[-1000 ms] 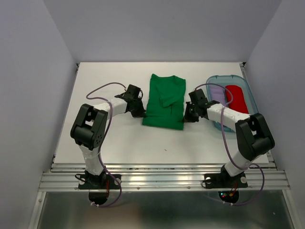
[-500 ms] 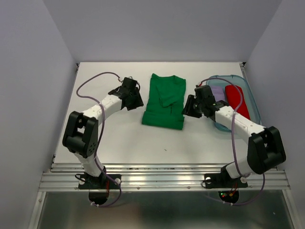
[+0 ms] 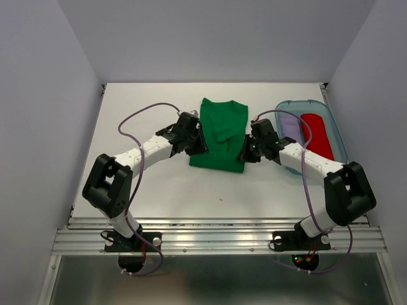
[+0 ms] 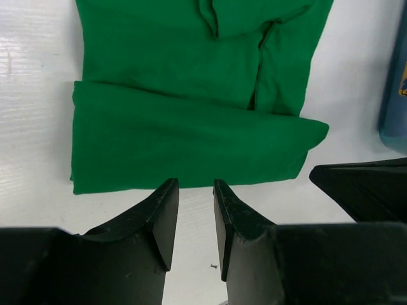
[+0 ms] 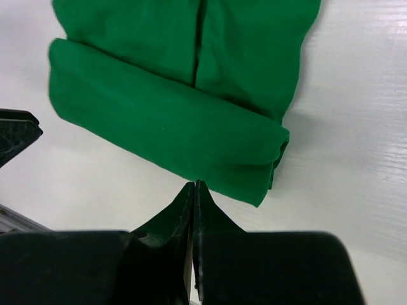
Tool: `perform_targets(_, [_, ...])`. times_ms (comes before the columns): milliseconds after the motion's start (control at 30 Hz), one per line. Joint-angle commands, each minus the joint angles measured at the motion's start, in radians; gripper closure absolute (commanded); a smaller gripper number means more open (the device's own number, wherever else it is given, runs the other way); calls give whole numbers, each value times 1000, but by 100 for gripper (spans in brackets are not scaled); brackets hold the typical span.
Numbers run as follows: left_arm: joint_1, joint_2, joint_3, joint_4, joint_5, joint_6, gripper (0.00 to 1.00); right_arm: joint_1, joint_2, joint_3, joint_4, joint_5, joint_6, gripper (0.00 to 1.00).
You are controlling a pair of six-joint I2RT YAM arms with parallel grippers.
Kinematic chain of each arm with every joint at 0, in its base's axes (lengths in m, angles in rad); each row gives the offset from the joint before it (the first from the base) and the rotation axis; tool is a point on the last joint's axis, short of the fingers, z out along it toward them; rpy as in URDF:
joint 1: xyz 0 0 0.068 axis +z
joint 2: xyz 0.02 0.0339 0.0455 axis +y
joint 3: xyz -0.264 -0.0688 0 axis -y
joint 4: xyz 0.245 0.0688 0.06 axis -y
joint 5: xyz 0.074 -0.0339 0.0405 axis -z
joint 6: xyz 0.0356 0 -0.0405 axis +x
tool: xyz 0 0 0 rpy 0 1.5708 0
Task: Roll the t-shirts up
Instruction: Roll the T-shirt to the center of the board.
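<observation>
Three t-shirts are in view. One green t-shirt (image 3: 219,136) lies flat in the middle of the white worktop (image 3: 146,108), and one red t-shirt (image 3: 316,135) and one pale lilac t-shirt (image 3: 290,127) lie side by side in the single blue-tinted tub (image 3: 336,135) at the far right, the lilac one on the left. The green shirt is folded into a long strip running from far to near. Its near end is turned over into one thick band across the full width, and one sleeve flap is folded across the far half. Two arms reach in from the near edge, one on each side of that band, each trailing one purple cable. The left pincer (image 3: 198,145) sits at the left near corner of the green shirt. From its own wrist camera the left pincer (image 4: 194,187) shows two black fingers (image 4: 166,210) standing a narrow gap apart with nothing between them, their tips just at the near edge of the band. The right pincer (image 3: 245,154) sits at the right near corner. In its wrist view the right pincer (image 5: 193,185) has both fingers pressed together, tips held above the near edge of the band.
</observation>
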Motion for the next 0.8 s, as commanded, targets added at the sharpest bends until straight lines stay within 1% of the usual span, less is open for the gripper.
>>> perform_targets(0, [6, 64, 15, 72, 49, -21, 61, 7, 56, 42, 48, -2, -9, 98])
perform_targets(167, [9, 170, 82, 81, 1, 10, 61, -2, 143, 94, 46, 129, -15, 99])
perform_targets(233, [14, 202, 115, 73, -10, 30, 63, -11, 189, 101, 46, 152, -17, 99])
perform_targets(300, [23, 231, 121, 84, -19, 40, 63, -11, 241, 105, 46, 192, -23, 99])
perform_targets(400, [33, 248, 121, 89, -25, 50, 64, -11, 287, 96, 46, 206, -26, 99])
perform_targets(533, [37, 213, 115, 77, -25, 56, 65, -11, 260, 92, 30, 186, -34, 99])
perform_targets(667, [37, 120, 98, 69, -26, 56, 65, -11, 137, 107, 14, 134, -40, 99])
perform_targets(767, [38, 97, 87, 55, -22, 50, 65, -11, 119, 133, 3, 129, -41, 99])
